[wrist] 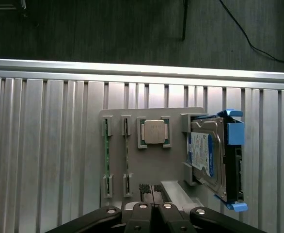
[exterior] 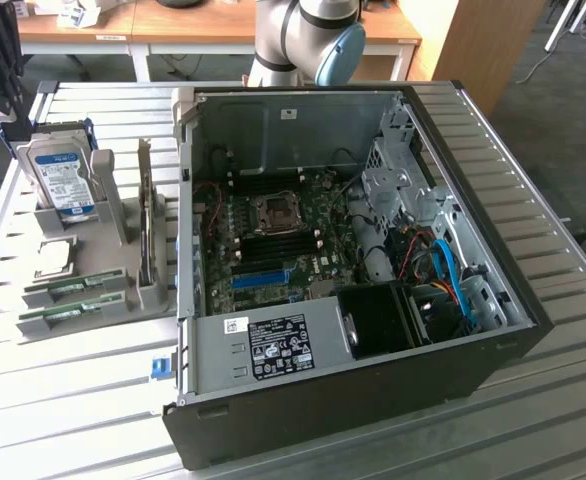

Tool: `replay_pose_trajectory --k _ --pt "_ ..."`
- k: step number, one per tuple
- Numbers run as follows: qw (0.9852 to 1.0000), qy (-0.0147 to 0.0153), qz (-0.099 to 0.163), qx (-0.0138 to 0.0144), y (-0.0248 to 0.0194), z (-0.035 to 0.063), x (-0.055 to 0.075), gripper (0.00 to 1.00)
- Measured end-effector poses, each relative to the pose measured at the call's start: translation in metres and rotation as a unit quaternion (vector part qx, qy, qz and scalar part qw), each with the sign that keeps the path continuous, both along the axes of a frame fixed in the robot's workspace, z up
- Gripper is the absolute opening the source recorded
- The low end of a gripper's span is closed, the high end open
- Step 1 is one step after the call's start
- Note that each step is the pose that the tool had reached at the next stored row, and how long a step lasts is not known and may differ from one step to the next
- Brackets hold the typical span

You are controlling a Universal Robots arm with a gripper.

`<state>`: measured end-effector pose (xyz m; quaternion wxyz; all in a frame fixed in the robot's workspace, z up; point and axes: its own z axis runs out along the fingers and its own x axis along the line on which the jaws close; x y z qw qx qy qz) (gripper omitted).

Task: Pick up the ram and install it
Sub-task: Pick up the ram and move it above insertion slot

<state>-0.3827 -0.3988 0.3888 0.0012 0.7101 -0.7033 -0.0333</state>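
The pincer (wrist: 150, 190) is fully closed, its two ridged pads (wrist: 143, 188) pressed together with nothing between them, and it hangs above the near edge of the grey holder (wrist: 147, 165). The ram (wrist: 127, 155) stands on its long edge in a slot of that holder, a little to one side of the closed tips and apart from them. A second green stick (wrist: 106, 155) lies parallel just beyond it, farther from the pincer. The processor chip (wrist: 154, 132) sits ahead of the tips, and the hard drive (wrist: 212, 155) in its blue brackets stands on the side of the pincer away from the sticks. The wrist view gives both sticks as thin green lines, so their chips and labels are hidden, and the pincer's body is cut off by the frame edge. The exterior view shows the same sticks side-on as green strips with pale patches, though too small to read. It also takes in the open computer case (exterior: 373, 400) with its motherboard (exterior: 273, 230) on the slatted table (exterior: 533, 200), and the arm's grey and blue joint (exterior: 308, 40), cut off at the frame edge
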Motion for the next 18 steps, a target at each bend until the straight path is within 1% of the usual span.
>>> replay_pose_trajectory --k 18 --pt "1.0000 0.0000 0.000 0.0000 0.0000 0.0001 0.0021 0.11"
